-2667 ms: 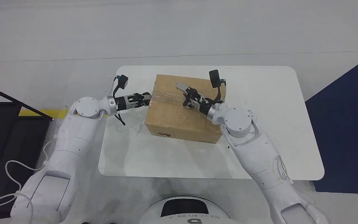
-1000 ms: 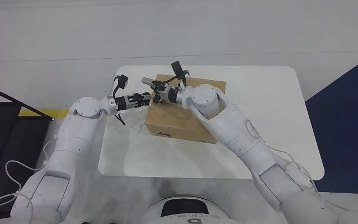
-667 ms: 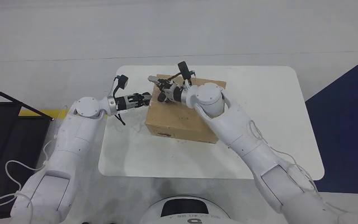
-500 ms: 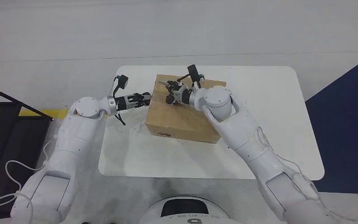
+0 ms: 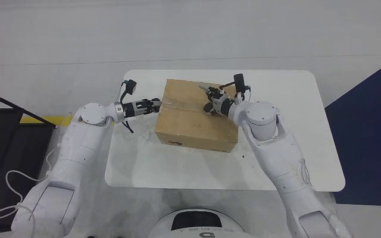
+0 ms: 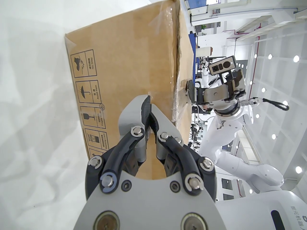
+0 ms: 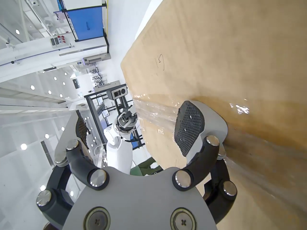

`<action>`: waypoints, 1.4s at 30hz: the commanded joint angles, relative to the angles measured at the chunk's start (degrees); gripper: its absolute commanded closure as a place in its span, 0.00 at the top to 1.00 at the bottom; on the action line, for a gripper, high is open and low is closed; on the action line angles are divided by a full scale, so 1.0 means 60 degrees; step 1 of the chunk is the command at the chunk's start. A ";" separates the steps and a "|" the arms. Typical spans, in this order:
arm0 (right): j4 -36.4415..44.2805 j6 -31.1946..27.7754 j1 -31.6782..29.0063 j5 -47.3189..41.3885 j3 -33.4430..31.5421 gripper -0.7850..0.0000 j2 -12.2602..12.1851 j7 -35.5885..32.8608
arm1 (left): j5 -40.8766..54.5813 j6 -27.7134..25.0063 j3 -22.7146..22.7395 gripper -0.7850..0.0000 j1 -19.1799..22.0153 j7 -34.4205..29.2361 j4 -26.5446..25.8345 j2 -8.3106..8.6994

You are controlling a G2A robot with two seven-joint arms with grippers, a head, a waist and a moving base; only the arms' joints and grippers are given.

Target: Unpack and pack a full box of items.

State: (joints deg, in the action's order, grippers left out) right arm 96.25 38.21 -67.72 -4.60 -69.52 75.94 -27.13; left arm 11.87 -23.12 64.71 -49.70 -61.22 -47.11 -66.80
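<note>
White table point(image 5: 321, 107), box point(image 5: 181, 119) top touching right gripper point(image 5: 205, 99)

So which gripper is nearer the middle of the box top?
Right. The right gripper is on the box top at the seam; the left gripper is at its end.

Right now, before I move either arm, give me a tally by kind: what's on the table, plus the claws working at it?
Cardboard box, flaps shut: 1
Claws: 2 (left claw shut at the box's end, right claw open on the box's top)
Total: 3
</note>
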 commanded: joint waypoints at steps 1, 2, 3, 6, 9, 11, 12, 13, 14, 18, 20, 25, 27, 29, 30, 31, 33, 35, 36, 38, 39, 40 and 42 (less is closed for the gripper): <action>0.0380 0.0102 -0.0288 0.0054 -0.0285 1.00 -0.0060 0.0104 | 0.0000 0.0000 0.0000 0.00 0.0000 0.0000 0.0000 0.0000; 0.0515 0.0165 -0.0400 0.0078 -0.0391 1.00 -0.0083 0.0162 | 0.0000 0.0000 0.0000 0.00 0.0000 0.0000 0.0000 0.0000; 0.0638 0.0234 -0.0502 0.0087 -0.0488 1.00 -0.0103 0.0209 | 0.0000 0.0000 0.0000 0.00 0.0000 0.0000 0.0000 0.0000; 0.0933 0.0403 -0.0773 0.0151 -0.0742 1.00 -0.0156 0.0388 | 0.0000 0.0000 0.0000 0.00 0.0000 0.0000 0.0000 0.0000; 0.1201 0.0605 -0.1036 0.0150 -0.0990 1.00 -0.0199 0.0564 | 0.0000 0.0000 0.0000 0.00 0.0000 0.0000 0.0000 0.0000; 0.1348 0.0674 -0.1238 0.0090 -0.1188 1.00 -0.0232 0.0592 | 0.0000 0.0000 0.0000 0.00 0.0000 0.0000 0.0000 0.0000; 0.1414 0.0698 -0.1348 0.0052 -0.1286 1.00 -0.0248 0.0602 | 0.0000 0.0000 0.0000 0.00 0.0000 0.0000 0.0000 0.0000; 0.1467 0.0732 -0.1462 0.0002 -0.1401 1.00 -0.0264 0.0622 | 0.0000 0.0000 0.0000 0.00 0.0000 0.0000 0.0000 0.0000; 0.1522 0.0753 -0.1576 -0.0038 -0.1527 1.00 -0.0279 0.0683 | 0.0000 0.0000 0.0000 0.00 0.0000 0.0000 0.0000 0.0000; 0.1857 0.0593 -0.2198 -0.0425 -0.2103 1.00 -0.0295 0.1225 | 0.0000 0.0000 0.0000 0.00 0.0000 0.0000 0.0000 0.0000; 0.2112 0.0275 -0.2596 -0.0713 -0.2383 1.00 -0.0283 0.1575 | 0.0000 0.0000 0.0000 0.02 0.0000 0.0000 0.0000 0.0000; 0.2763 -0.1115 -0.3543 -0.1245 -0.2882 1.00 -0.0262 0.2128 | 0.0044 -0.0012 0.0080 0.80 -0.0139 0.0307 -0.0301 0.0017; 0.2928 -0.1742 -0.3807 -0.1309 -0.2926 1.00 -0.0255 0.2249 | 0.0107 -0.0083 0.0261 1.00 -0.0284 0.0342 -0.0643 0.0084; 0.3067 -0.2315 -0.3997 -0.1298 -0.2895 1.00 -0.0245 0.2399 | 0.0174 -0.0078 0.0487 1.00 -0.0456 0.0302 -0.0984 0.0170; 0.3116 -0.2575 -0.4077 -0.1270 -0.2862 1.00 -0.0239 0.2477 | 0.0148 -0.0052 0.0593 1.00 -0.0550 0.0260 -0.1154 0.0218; 0.3207 -0.2873 -0.4141 -0.1198 -0.2829 1.00 -0.0232 0.2611 | 0.0144 -0.0002 0.0708 1.00 -0.0637 0.0213 -0.1321 0.0267; 0.3346 -0.3409 -0.4300 -0.1102 -0.2706 1.00 -0.0219 0.2761 | 0.0110 0.0161 0.0936 1.00 -0.0799 0.0184 -0.1581 0.0359; 0.3468 -0.3946 -0.4446 -0.0960 -0.2620 1.00 -0.0207 0.2963 | 0.0063 0.0384 0.1151 1.00 -0.0934 0.0244 -0.1765 0.0439; 0.3505 -0.4123 -0.4494 -0.0926 -0.2594 1.00 -0.0204 0.3013 | 0.0086 0.0433 0.1226 1.00 -0.0977 0.0258 -0.1816 0.0463; 0.3560 -0.4668 -0.4660 -0.0821 -0.2533 1.00 -0.0192 0.3194 | 0.0101 0.0567 0.1481 1.00 -0.1119 0.0347 -0.1926 0.0545; 0.3580 -0.4866 -0.4720 -0.0776 -0.2499 1.00 -0.0188 0.3260 | 0.0113 0.0599 0.1585 1.00 -0.1171 0.0380 -0.1965 0.0577; 0.3575 -0.5039 -0.4776 -0.0776 -0.2469 1.00 -0.0181 0.3318 | 0.0136 0.0607 0.1686 1.00 -0.1231 0.0403 -0.2000 0.0608; 0.3491 -0.5187 -0.4847 -0.0907 -0.2415 1.00 -0.0170 0.3336 | 0.0055 0.0595 0.1874 1.00 -0.1343 0.0518 -0.2078 0.0672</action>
State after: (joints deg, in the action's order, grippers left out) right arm 117.56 7.36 -96.63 -9.54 -84.16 74.89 -7.12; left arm 12.53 -19.46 75.34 -57.35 -58.50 -59.28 -62.99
